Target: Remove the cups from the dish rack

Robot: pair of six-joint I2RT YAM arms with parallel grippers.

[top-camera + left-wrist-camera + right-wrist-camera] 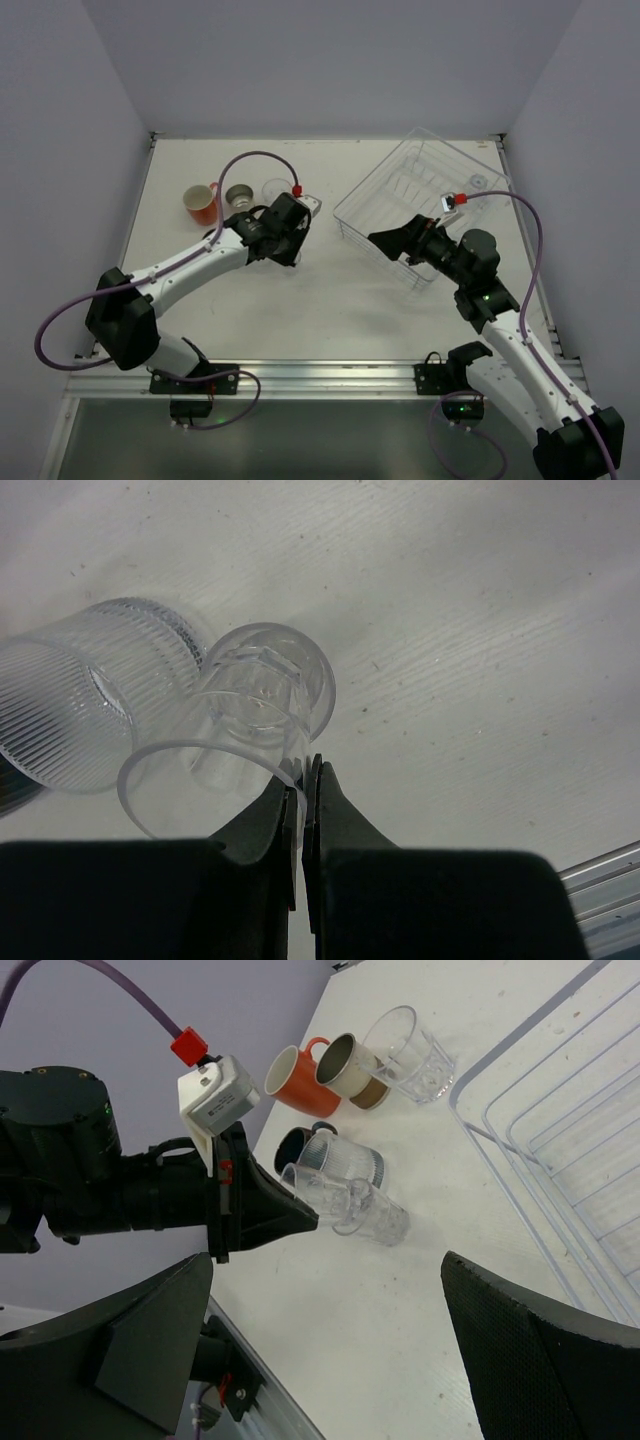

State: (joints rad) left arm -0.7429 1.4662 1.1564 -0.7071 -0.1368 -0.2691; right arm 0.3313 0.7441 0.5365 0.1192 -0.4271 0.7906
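My left gripper [303,777] is shut on the rim of a clear tumbler [262,705] and holds it tilted, low over the table. It also shows in the right wrist view [300,1212], with that tumbler [372,1216]. A ribbed clear tumbler [75,715] and a dark blue cup [293,1145] stand to its left. An orange-red mug [200,203], a beige cup [240,195] and another clear tumbler [275,187] stand on the table at the back left. My right gripper [386,244] is open and empty by the near-left edge of the clear dish rack [440,165].
The rack sits tilted at the back right, and I see a clear cup in it. Its wire-like ribs [560,1150] fill the right of the right wrist view. The left arm's purple cable [250,158] loops over the cups. A metal rail [330,375] runs along the table's near edge.
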